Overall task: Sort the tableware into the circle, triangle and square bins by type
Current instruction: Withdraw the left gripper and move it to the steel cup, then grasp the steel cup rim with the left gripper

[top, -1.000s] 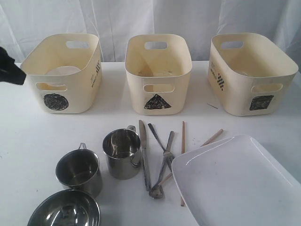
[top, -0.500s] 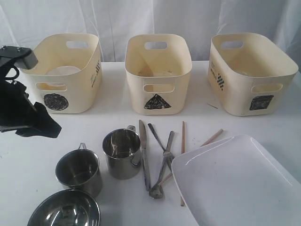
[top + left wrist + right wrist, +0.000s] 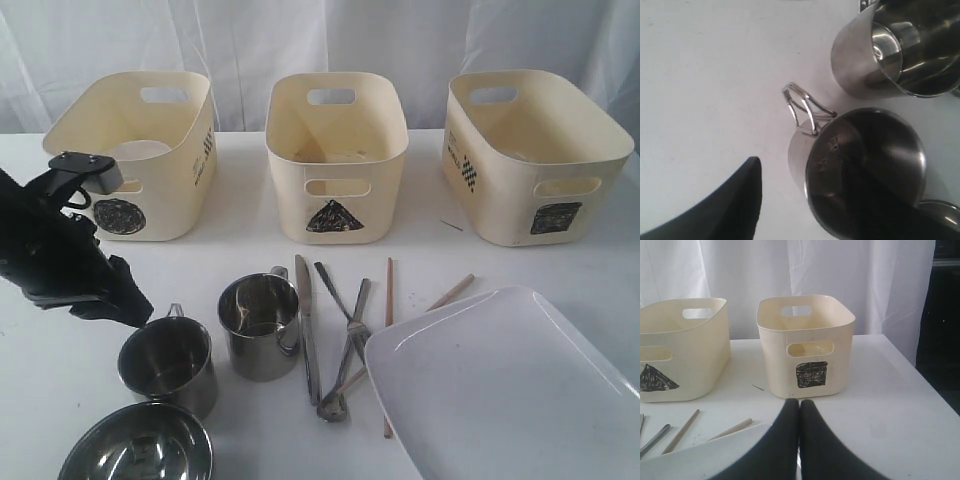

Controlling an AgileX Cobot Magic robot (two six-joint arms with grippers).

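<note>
Two steel mugs stand front left: one under my left gripper, the other beside it. In the left wrist view my left gripper is open astride the nearer mug's wall, one finger outside, the other over its mouth. The steel bowl sits at the front edge. Knife, fork, spoon and chopsticks lie mid-table beside the white plate. A small white bowl is in the circle bin. My right gripper is shut and empty, facing the square bin.
The triangle bin and square bin stand along the back with the circle bin. A white curtain hangs behind them. The second mug stands close to the one between my left fingers. The table edge drops off right of the square bin.
My left arm has come in from the left edge, moving down and right until its open gripper reaches the left mug. Nothing else has moved.
</note>
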